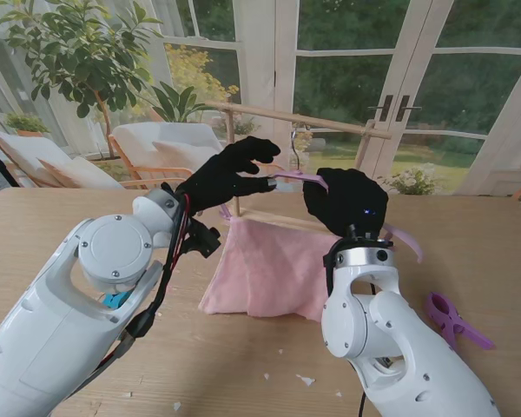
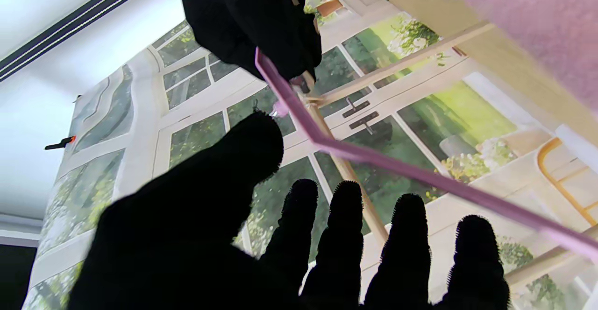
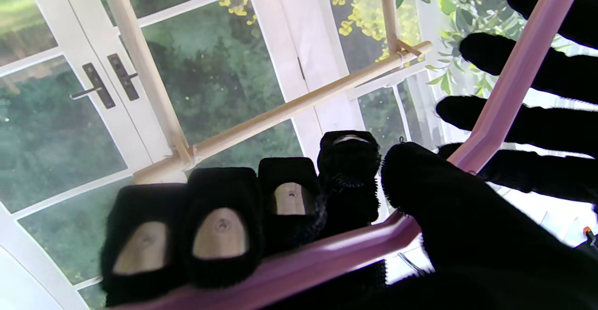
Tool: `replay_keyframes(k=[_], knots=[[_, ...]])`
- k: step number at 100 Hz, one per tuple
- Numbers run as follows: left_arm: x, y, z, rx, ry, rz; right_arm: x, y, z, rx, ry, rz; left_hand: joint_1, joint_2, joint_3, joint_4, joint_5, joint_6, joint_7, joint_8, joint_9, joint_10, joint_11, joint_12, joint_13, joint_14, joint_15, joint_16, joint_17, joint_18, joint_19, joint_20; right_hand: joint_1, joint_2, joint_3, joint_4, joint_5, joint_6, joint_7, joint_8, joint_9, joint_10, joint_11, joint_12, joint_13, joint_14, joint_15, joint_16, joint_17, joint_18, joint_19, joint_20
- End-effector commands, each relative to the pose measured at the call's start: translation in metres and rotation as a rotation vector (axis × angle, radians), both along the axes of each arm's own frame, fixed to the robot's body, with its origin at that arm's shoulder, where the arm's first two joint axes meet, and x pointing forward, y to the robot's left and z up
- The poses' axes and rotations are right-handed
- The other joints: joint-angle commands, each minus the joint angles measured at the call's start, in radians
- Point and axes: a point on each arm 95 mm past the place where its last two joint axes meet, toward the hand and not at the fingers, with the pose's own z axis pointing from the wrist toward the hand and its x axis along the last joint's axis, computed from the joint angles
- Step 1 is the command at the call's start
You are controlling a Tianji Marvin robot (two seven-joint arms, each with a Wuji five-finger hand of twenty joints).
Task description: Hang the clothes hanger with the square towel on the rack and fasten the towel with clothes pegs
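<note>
Stand view: we grip the pink hanger (image 1: 300, 178) in our right hand (image 1: 346, 201), lifted near the rack (image 1: 304, 120) but unhung; our left hand (image 1: 230, 174) is open beside it, fingers spread. The towel (image 1: 265, 265) drapes to the table (image 1: 52, 217); two pegs lie unused.

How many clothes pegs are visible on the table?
2: a blue peg lies partly hidden behind the left arm, and a purple peg lies on the table, right of the right arm and nearer to me than the pink towel. Others may be hidden behind the arms.

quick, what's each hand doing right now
left hand: fingers spread beside the pink hanger; not gripping it.
right hand: shut on the pink hanger.
</note>
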Motion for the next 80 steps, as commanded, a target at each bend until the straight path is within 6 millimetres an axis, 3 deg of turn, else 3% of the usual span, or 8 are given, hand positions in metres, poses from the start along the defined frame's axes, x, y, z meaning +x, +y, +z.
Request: replay_keyframes(k=[1, 22, 33, 52, 80], knots=[[-0.003, 0.005, 0.007, 0.001, -0.025, -0.006, 0.000, 0.001, 0.002, 0.008, 0.008, -0.008, -0.021, -0.024, 0.027, 0.028, -0.028, -0.029, -0.011, -0.008, -0.024, -0.046, -0.012, -0.008, -0.030, -0.034, -0.029, 0.017, 0.021, -0.042, -0.106, 0.078, -0.039, 0.072, 0.008, 0.045, 0.031, -0.018, 0.016, 0.026, 0.024, 0.004, 0.060, 0.016, 0.035, 0.003, 0.081, 0.008, 0.083, -0.129, 0.201, -0.032], [-0.011, 0.029, 0.019, -0.012, -0.108, 0.015, 0.003, -0.003, 0.003, 0.009, 0.012, -0.034, -0.020, 0.000, 0.003, 0.026, 0.011, -0.024, -0.022, -0.012, 0.005, -0.039, 0.002, 0.003, -0.016, -0.021, -0.042, 0.023, 0.025, -0.045, -0.134, 0.102, -0.043, 0.070, 0.011, 0.048, 0.036, -0.022, 0.016, 0.026, 0.032, 0.001, 0.061, 0.017, 0.054, -0.001, 0.095, 0.005, 0.133, -0.145, 0.229, -0.052], [-0.020, 0.049, 0.015, 0.031, -0.152, 0.033, 0.003, -0.006, 0.005, 0.025, 0.012, -0.042, -0.019, 0.011, -0.010, 0.028, 0.083, -0.005, -0.020, -0.007, 0.065, -0.017, 0.025, 0.021, 0.008, -0.001, -0.039, 0.041, 0.046, -0.023, -0.125, 0.126, -0.041, 0.071, 0.011, 0.047, 0.036, -0.022, 0.015, 0.026, 0.032, 0.001, 0.061, 0.017, 0.054, -0.001, 0.096, 0.003, 0.133, -0.146, 0.232, -0.058], [-0.033, 0.086, -0.010, 0.135, -0.185, 0.085, 0.002, -0.010, 0.009, 0.059, 0.005, -0.048, -0.018, 0.009, -0.004, 0.029, 0.159, 0.017, 0.023, 0.036, 0.120, 0.009, 0.046, 0.047, 0.046, 0.032, -0.008, 0.074, 0.085, 0.018, -0.098, 0.185, -0.039, 0.070, 0.010, 0.047, 0.036, -0.019, 0.015, 0.027, 0.032, 0.001, 0.061, 0.018, 0.054, 0.001, 0.097, 0.001, 0.135, -0.145, 0.237, -0.065], [-0.032, 0.116, -0.058, 0.252, -0.125, 0.177, 0.000, -0.011, 0.015, 0.078, -0.009, -0.046, 0.002, 0.019, -0.019, 0.029, 0.165, 0.033, 0.061, 0.080, 0.105, 0.013, 0.047, 0.063, 0.028, 0.028, 0.005, 0.071, 0.090, 0.012, -0.106, 0.212, -0.038, 0.071, 0.009, 0.047, 0.038, -0.018, 0.015, 0.028, 0.034, 0.005, 0.061, 0.018, 0.058, 0.003, 0.101, 0.000, 0.146, -0.148, 0.245, -0.072]])
